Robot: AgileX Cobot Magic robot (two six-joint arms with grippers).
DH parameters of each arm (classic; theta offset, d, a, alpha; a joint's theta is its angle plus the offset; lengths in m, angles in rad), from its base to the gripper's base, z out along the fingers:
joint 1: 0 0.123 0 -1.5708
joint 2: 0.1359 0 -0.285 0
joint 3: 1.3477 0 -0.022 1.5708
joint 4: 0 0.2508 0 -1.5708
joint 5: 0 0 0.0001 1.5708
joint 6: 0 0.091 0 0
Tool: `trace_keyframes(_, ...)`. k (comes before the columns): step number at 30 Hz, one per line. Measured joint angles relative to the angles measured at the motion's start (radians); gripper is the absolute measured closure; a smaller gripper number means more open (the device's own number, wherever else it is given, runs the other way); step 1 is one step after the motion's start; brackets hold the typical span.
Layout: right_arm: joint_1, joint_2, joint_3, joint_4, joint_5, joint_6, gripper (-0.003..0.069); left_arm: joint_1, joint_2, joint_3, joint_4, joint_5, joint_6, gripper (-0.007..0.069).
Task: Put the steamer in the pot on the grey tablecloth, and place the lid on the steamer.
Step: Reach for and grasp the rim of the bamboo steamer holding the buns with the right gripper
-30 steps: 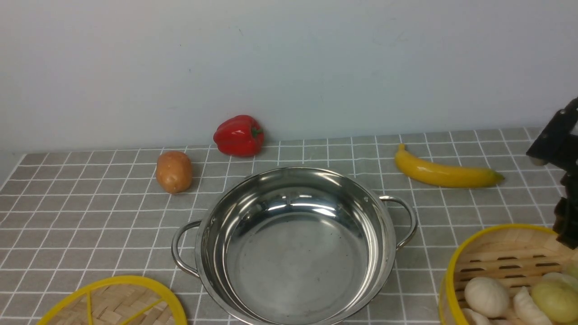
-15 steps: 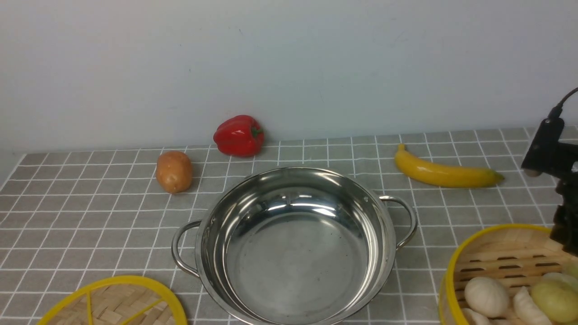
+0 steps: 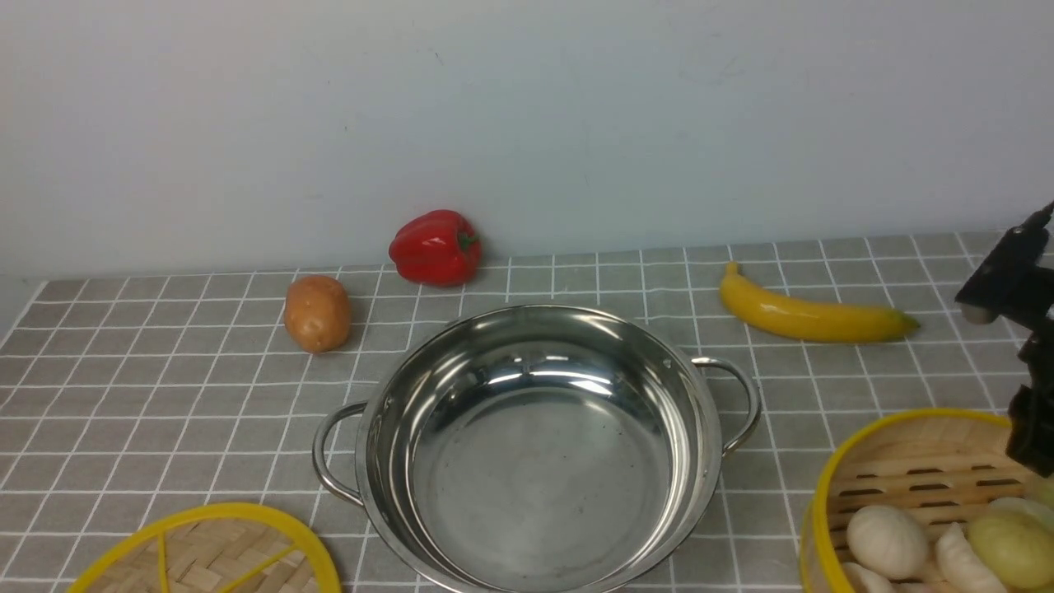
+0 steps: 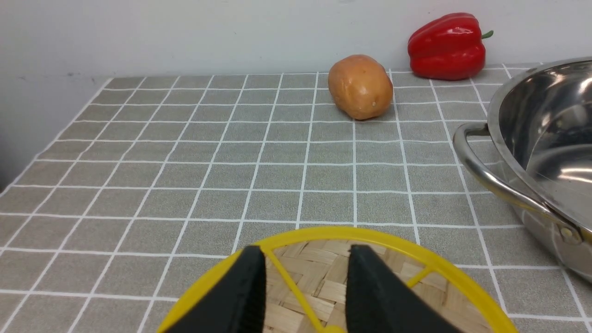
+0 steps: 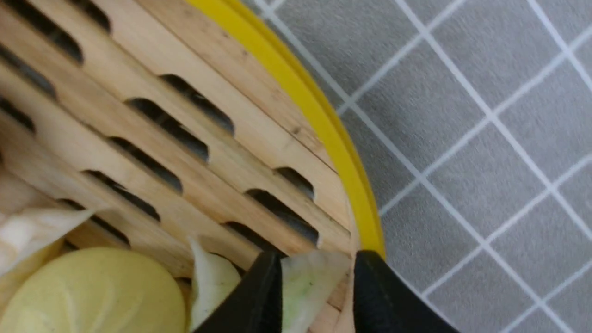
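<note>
The shiny pot point(image 3: 535, 461) stands in the middle of the grey tablecloth point(image 3: 165, 395), with nothing in it. The steamer point(image 3: 922, 469) sits at the front right, holding garlic and other pale vegetables point(image 3: 888, 539). My right arm point(image 3: 1029, 412) reaches down to its far rim. In the right wrist view, my right gripper point(image 5: 317, 259) is open, one finger inside the steamer point(image 5: 185, 138) and one outside its yellow rim. The lid point(image 3: 206, 552) lies at the front left. My left gripper point(image 4: 305, 254) hovers open above the lid point(image 4: 416, 296), with a yellow spoke between its fingers.
A red bell pepper point(image 3: 436, 247) and a potato point(image 3: 317, 313) lie behind the pot on the left. A banana point(image 3: 811, 317) lies behind it on the right. A pale wall closes off the back of the table. The pot's looped handle point(image 4: 490, 175) sticks out toward the lid.
My right arm has shifted slightly and sunk a little toward the steamer's rim. The steamer, pot and lid have stayed where they were.
</note>
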Motion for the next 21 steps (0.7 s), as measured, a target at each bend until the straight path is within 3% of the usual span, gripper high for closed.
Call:
trace_keyframes(6, 0.000, 0.000, 0.000, -0.083, 0.011, 0.152, 0.0416, 0.000, 0.000, 0.000, 0.000, 0.000, 0.000, 0.0382)
trace_keyframes(21, 0.000, 0.000, 0.000, -0.096, -0.046, 0.194, 0.0416, 0.000, 0.000, 0.000, 0.000, 0.000, 0.000, 0.0382)
